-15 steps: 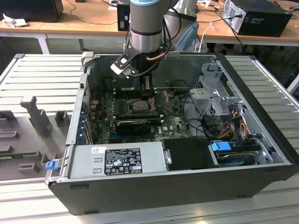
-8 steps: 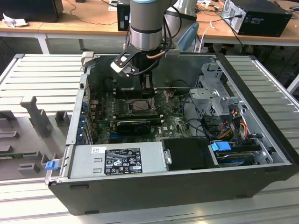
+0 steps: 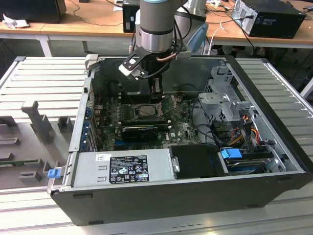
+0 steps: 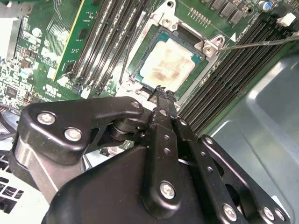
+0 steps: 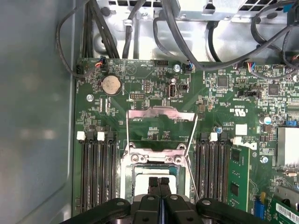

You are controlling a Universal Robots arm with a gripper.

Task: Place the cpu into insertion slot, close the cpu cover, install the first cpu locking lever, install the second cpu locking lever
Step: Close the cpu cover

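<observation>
Computer case (image 3: 195, 196) lies on its side with the lid off: one case, one arm (image 3: 155, 29) reaching into it. One green motherboard (image 5: 140, 74) on its floor, with a bank of long black memory slots (image 5: 96, 172) on each side of the socket: two banks.

Gripper (image 4: 161, 91) hangs just above the socket. Fingers are pressed together, with nothing between them that I can see.

One cpu cover (image 5: 161, 112), swung back off the socket and lying open beyond it, board showing through its window. I judge it thin, stiff and hinged. It should pivot easily under a push on the far end bar rather than on the window edges.

One insertion slot (image 5: 156, 166), metal-rimmed, uncovered.

One cpu (image 4: 167, 63), seated flat in the slot, directly under the fingertips. Silver top carries a tan smear of residue. I'd rate it light and rigid, but delicate on the underside and where it meets the socket contacts. The top looks smooth and possibly greasy, so any hold belongs on two opposite edges, with no sideways drag.

Two locking levers (image 5: 127, 135), thin wire rods, one along a side of the socket, the other sticking up from the socket's end away from the cover, both unlatched as far as I can tell. Springy, I expect, and apt to slip off a fingertip. Best pressed near the bent handle end.
</observation>
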